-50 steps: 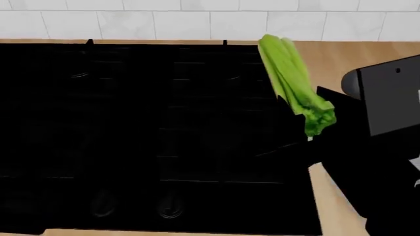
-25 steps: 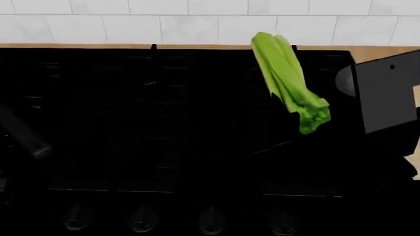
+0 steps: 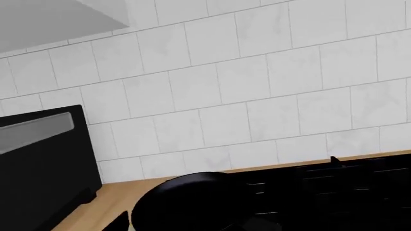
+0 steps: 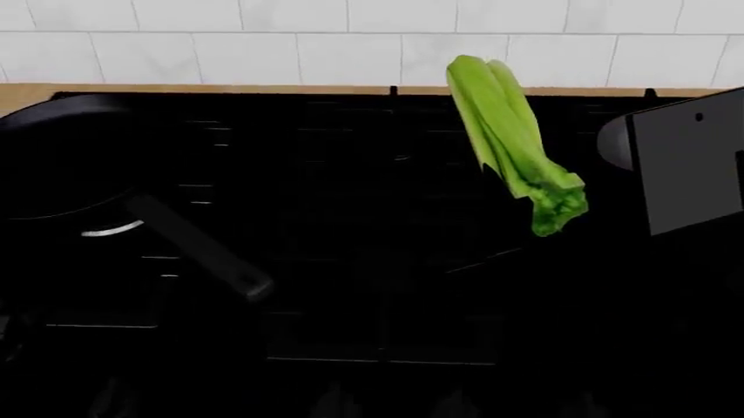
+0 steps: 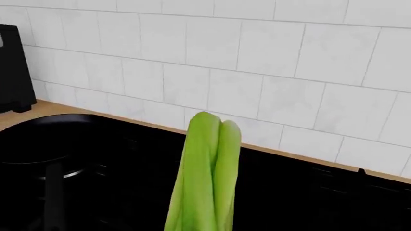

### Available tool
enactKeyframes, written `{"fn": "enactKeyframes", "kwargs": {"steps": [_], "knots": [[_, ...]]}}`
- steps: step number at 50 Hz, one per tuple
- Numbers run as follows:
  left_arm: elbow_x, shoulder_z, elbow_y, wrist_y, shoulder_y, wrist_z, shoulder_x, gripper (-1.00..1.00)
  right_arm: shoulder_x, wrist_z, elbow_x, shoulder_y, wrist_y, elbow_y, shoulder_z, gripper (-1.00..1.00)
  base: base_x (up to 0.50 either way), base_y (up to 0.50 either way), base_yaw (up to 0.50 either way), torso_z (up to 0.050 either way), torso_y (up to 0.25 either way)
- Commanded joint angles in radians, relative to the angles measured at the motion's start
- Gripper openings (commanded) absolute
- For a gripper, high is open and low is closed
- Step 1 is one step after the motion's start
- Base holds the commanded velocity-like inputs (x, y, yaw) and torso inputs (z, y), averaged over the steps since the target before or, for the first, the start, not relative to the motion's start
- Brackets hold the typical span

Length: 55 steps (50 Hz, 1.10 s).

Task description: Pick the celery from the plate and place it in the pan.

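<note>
The celery (image 4: 506,131) hangs in the air over the right part of the black cooktop (image 4: 372,218), stalks toward the wall, leafy end toward me. My right gripper (image 4: 544,228) is shut on its leafy end; the black fingers hardly show against the cooktop. The right wrist view shows the celery (image 5: 205,173) standing up from the jaws. The black pan (image 4: 58,157) sits on the far left burner, its handle (image 4: 198,248) pointing toward me and to the right. It also shows in the left wrist view (image 3: 186,202). My left gripper (image 3: 186,228) has dark fingertips (image 3: 117,224) set wide apart, empty. The plate is out of view.
A white tiled wall (image 4: 348,35) runs behind the cooktop. A strip of wooden counter (image 3: 109,192) lies left of it, with a black box-shaped appliance (image 3: 38,159) on it. Cooktop knobs (image 4: 337,402) line the near edge. My grey right arm link (image 4: 686,165) stands at the right.
The head view has swung left, so the cooktop slid right in the picture and the pan came into view at the left. The celery stays held in the right gripper.
</note>
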Motion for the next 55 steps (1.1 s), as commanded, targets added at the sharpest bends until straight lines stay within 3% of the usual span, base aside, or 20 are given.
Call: {"fn": "enactKeyframes", "kwargs": {"steps": [1,34,55], "knots": [[-0.007,-0.002,0.003,0.005,0.006,-0.007,-0.005,1.00,0.005,0.005,0.004,0.005,-0.002,-0.008,-0.001,-1.00,0.00,0.50,0.00,0.000,0.000],[-0.011,0.013,-0.005,0.030,0.017,-0.020,-0.013,1.00,0.026,0.013,0.015,0.005,-0.032,-0.003,-0.033,-1.00,0.00,0.50,0.00,0.000,0.000],[-0.019,0.019,-0.004,0.039,0.024,-0.035,-0.015,1.00,0.033,0.022,0.026,0.012,-0.043,0.007,-0.049,-1.00,0.24,0.49,0.00,0.000,0.000]]}}
